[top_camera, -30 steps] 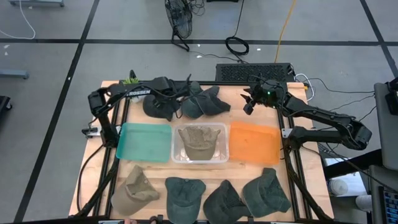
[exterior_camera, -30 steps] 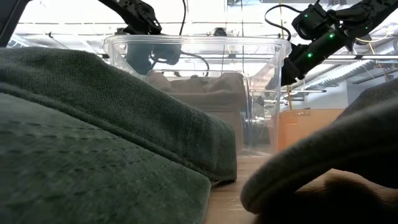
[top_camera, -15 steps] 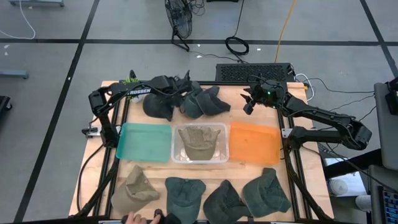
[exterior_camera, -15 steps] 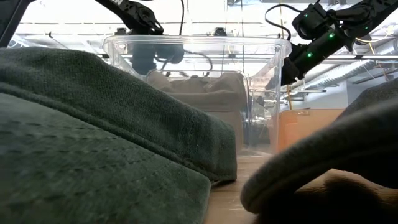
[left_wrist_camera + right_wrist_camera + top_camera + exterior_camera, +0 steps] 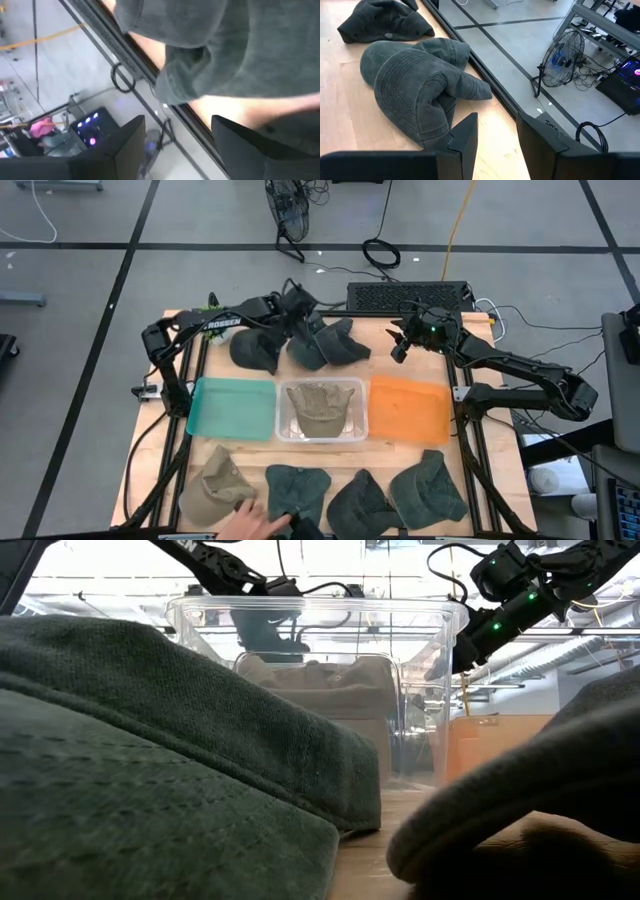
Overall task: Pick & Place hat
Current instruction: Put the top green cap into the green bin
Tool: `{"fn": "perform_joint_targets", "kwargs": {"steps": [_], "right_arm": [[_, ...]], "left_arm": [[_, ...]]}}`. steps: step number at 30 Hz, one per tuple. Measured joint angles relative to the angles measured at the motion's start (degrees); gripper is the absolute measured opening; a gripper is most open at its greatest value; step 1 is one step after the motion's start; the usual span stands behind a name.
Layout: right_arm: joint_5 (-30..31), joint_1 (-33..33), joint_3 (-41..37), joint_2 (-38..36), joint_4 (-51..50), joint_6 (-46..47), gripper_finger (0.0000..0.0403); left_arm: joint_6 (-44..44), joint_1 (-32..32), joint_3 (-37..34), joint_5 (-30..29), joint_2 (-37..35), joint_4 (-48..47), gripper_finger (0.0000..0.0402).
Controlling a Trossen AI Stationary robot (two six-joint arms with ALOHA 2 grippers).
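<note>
White lettering on the left arm point(image 5: 222, 323), seemingly "ROSSEN", first letters hidden, no other readable text

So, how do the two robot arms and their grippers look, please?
Both arms are dark, almost black, built of slim jointed links. The left arm carries white lettering on its upper link, and thin black cables loop near the left gripper. The right gripper sits under a wrist block with a small green light. Each gripper has two flat, dark, angular fingers.
</note>
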Motion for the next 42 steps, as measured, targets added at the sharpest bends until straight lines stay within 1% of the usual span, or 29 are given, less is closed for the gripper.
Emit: {"fn": "perform_joint_targets", "kwargs": {"steps": [2,8,11,15,19,24,29,32,34,36,39,42], "right_arm": [[0.0,0.0,0.0,0.0,-0.02,0.0,0.0128],[-0.04,0.0,0.0,0.0,-0.02,-0.97,0.0128],[-0.03,0.02,0.0,0.0,-0.02,-1.61,0.0128],[-0.04,0.0,0.0,0.0,0.48,-1.92,0.0128],[-0.06,0.02,0.0,-0.02,0.83,-2.52,0.0128],[-0.13,0.02,0.0,-0.02,0.84,-3.04,0.0126],[-0.14,0.02,0.0,-0.02,1.2,-3.04,0.0125],[-0.16,0.02,0.0,-0.02,1.25,-3.04,0.0125],[-0.14,0.01,0.0,-0.02,1.25,-3.04,0.0125],[-0.1,0.02,0.0,-0.02,1.25,-3.04,0.0125],[-0.1,0.02,0.0,-0.02,1.25,-3.19,0.0125],[-0.05,0.02,-0.02,-0.02,1.25,-3.21,0.0124]], "left_arm": [[1.2,0.43,0.04,1.53,0.85,0.39,0.0239],[6.35,0.61,0.04,1.61,5.02,-0.19,0.0239],[8.28,0.17,0.04,0.72,7.28,2.79,0.0239],[7.93,0.42,0.02,1.29,8.21,6.33,0.0239],[7.67,0.89,0.04,2.71,8.41,2.83,0.0239],[7.27,1.01,0.02,3.06,8.78,-0.7,0.0239],[6.97,0.93,0.02,3.68,10.62,1.99,0.0239],[7.06,0.84,0.02,2.63,11.73,4.09,0.0237],[7.1,0.78,0.04,2.05,12.13,4.69,0.0228],[7.11,0.8,0.04,0.91,12.24,5.07,0.0206],[7.12,0.72,0.04,-0.95,12.29,5.32,0.0158],[7.04,0.49,0.04,-3.18,12.34,5.17,0.01]]}}
